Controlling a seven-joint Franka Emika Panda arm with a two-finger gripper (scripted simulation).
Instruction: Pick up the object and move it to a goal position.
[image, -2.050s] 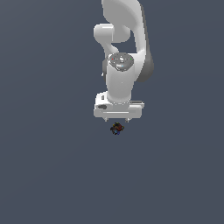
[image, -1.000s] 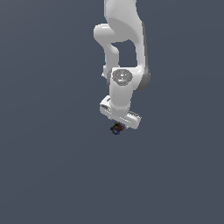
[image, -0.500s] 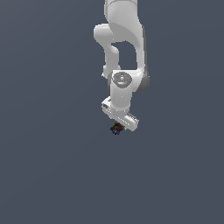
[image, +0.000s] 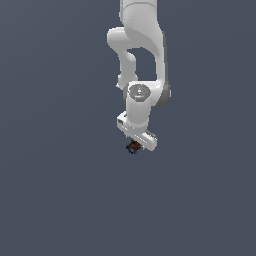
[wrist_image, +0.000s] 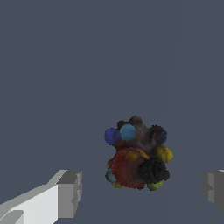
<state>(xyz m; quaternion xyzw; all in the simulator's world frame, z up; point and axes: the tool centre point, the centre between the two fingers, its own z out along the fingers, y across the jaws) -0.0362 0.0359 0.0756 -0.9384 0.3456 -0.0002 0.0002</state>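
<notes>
Exterior view: white arm (image: 140, 60) reaching down from the top of frame, wrist turned so the gripper (image: 135, 145) sits skewed, lower end toward the exterior view's right. Object (image: 133, 147) seen as a tiny dark speck with a red fleck, directly under the white gripper body, near its middle; contact with the fingers not resolvable at this size. Background plain slate grey throughout; no worktop edge distinguishable. Wrist view: object (wrist_image: 137, 154) a knobbly cluster of small rounded lumps, with a large dark red mass, a black lump beside it, light blue and deep blue lumps on the far side, yellow and yellow-green bits at the rim, dark brownish lumps between. Two grey finger pads (wrist_image: 70, 194) visible at the frame's edge, one on each side of the object, each separated from it by clear grey gaps. Gripper spread wide, holding nothing; object between the fingers' line and slightly beyond the tips, nearer neither pad decisively. Shadow or resting surface under the object not discernible.
</notes>
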